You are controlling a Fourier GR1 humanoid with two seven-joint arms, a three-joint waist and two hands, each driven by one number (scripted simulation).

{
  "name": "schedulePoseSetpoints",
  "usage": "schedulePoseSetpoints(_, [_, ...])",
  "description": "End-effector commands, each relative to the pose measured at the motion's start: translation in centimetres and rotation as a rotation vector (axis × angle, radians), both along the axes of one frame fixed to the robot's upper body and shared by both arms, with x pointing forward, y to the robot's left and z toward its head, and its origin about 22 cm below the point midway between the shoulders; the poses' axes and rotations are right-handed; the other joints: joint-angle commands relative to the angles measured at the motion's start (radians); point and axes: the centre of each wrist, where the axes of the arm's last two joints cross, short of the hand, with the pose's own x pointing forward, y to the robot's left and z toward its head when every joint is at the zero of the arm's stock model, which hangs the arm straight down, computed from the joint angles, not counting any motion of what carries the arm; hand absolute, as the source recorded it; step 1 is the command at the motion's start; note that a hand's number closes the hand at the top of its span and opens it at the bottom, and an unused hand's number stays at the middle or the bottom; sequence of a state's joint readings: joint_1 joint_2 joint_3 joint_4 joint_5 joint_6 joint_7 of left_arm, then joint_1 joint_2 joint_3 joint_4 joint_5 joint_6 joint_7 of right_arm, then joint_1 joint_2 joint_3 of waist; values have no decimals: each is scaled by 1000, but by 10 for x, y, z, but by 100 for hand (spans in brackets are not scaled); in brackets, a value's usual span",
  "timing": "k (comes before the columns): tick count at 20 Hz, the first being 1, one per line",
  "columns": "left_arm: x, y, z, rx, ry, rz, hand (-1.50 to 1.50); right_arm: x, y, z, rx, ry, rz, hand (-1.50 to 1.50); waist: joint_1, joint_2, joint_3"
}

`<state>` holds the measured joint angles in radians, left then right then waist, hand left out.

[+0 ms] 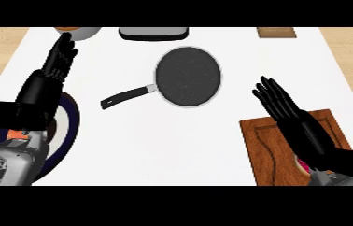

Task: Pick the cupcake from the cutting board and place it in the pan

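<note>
A dark round pan (pixel 187 76) with a black handle pointing lower left lies near the middle of the white counter. The brown wooden cutting board (pixel 269 150) sits at the lower right. My right hand (pixel 293 120) hovers open over the board, fingers straight and pointing up-left. Only a small pink sliver of the cupcake (pixel 302 166) shows beneath my right wrist; the rest is hidden. My left hand (pixel 52 75) rests open at the left edge, fingers up.
A dark-rimmed plate (pixel 66 127) lies at the lower left, partly under my left forearm. At the back edge stand a bowl (pixel 81 31), a grey tray-like item (pixel 153 32) and a small wooden block (pixel 276 32).
</note>
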<state>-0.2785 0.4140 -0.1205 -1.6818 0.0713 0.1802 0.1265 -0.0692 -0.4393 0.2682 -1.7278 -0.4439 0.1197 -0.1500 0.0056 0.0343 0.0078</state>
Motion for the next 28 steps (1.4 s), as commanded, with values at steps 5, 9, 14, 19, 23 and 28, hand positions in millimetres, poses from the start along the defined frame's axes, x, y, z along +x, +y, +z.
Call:
schedulePoseSetpoints(5, [-18,78,-68,82,387,335,0,11,-39,32,33,-78,286,-150,5,-25,-6])
schedulePoseSetpoints(9, [-28,78,-83,58,457,363,0,20,-95,95,-521,-325,-107,150,-66,-55,-34])
schedulePoseSetpoints(14, [-33,100,-92,67,520,410,0,-36,-155,-43,97,-124,-354,-150,-21,-31,-5])
schedulePoseSetpoints(19, [-24,90,-95,51,535,401,0,-53,-193,-19,-74,-206,-162,-150,-18,-35,-7])
schedulePoseSetpoints(23, [-26,95,-106,51,534,401,0,-45,-207,43,-293,-232,-158,-150,-24,-36,-9])
schedulePoseSetpoints(28, [-29,96,-102,47,522,404,0,-34,-196,91,-714,-227,-114,-150,-10,-37,-11])
